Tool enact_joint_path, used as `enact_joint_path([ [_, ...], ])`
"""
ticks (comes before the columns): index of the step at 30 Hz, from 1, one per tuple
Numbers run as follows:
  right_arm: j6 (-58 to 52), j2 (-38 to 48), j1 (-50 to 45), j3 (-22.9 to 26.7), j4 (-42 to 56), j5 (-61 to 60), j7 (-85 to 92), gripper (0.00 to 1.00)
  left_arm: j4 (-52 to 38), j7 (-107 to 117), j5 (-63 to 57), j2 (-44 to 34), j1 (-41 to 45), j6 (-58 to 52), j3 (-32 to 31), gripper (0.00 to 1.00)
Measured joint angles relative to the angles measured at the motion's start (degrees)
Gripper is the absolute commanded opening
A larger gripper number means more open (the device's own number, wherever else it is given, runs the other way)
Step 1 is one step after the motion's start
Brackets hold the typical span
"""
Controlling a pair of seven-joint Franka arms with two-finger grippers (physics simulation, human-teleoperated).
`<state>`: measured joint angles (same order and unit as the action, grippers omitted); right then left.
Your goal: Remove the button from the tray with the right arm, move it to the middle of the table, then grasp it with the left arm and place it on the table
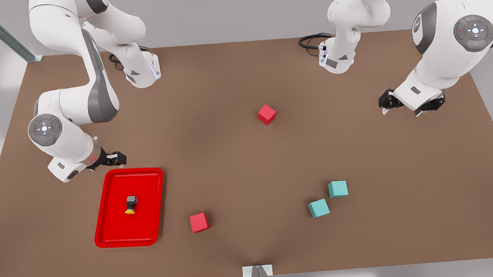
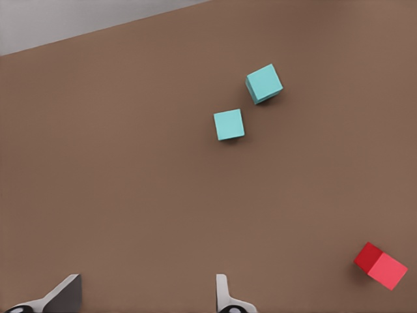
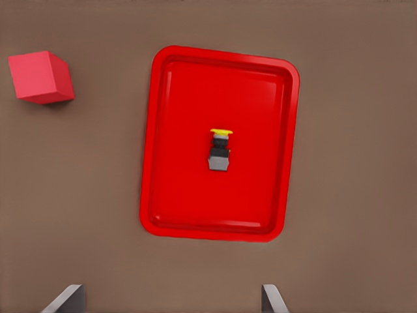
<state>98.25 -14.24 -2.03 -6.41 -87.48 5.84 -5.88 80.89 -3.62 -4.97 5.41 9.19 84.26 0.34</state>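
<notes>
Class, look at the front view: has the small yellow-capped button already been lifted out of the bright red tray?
No, the yellow-capped dark grey button lies inside the bright red tray.

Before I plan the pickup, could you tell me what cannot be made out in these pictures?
- Right claw: front view, its own wrist hides the fingertips.
- Left claw: left wrist view, the frame edge cuts off all but the fingertips.
- Button: front view, too small to show how it rests in the tray.

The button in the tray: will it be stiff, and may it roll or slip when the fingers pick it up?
The button looks rigid: boxy grey body, probably stiff. Lying on its side in the tray, its flat sides should resist rolling. Being tiny, it may slip or twist.
</notes>
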Motion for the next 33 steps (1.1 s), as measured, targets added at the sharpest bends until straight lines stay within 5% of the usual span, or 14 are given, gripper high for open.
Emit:
enact_joint_path([
  [11, 1.7, -10.9, 1.7, 0.1, -0.2, 1.8, -0.3, 1.00, 1.1, 0.3, -0.3, 0.9, 0.0, 2.4, -0.1, 1.00],
  [23, 27.5, -25.1, 5.0, 0.1, -3.7, 2.6, -1.3, 1.00, 1.1, 0.4, -0.3, 1.1, 0.0, 2.8, -0.1, 1.00],
  [33, 36.2, -29.2, 6.3, 0.0, -3.3, 2.3, 1.1, 1.00, 1.9, 0.5, -0.3, 1.9, 0.0, 3.0, -0.1, 1.00],
])
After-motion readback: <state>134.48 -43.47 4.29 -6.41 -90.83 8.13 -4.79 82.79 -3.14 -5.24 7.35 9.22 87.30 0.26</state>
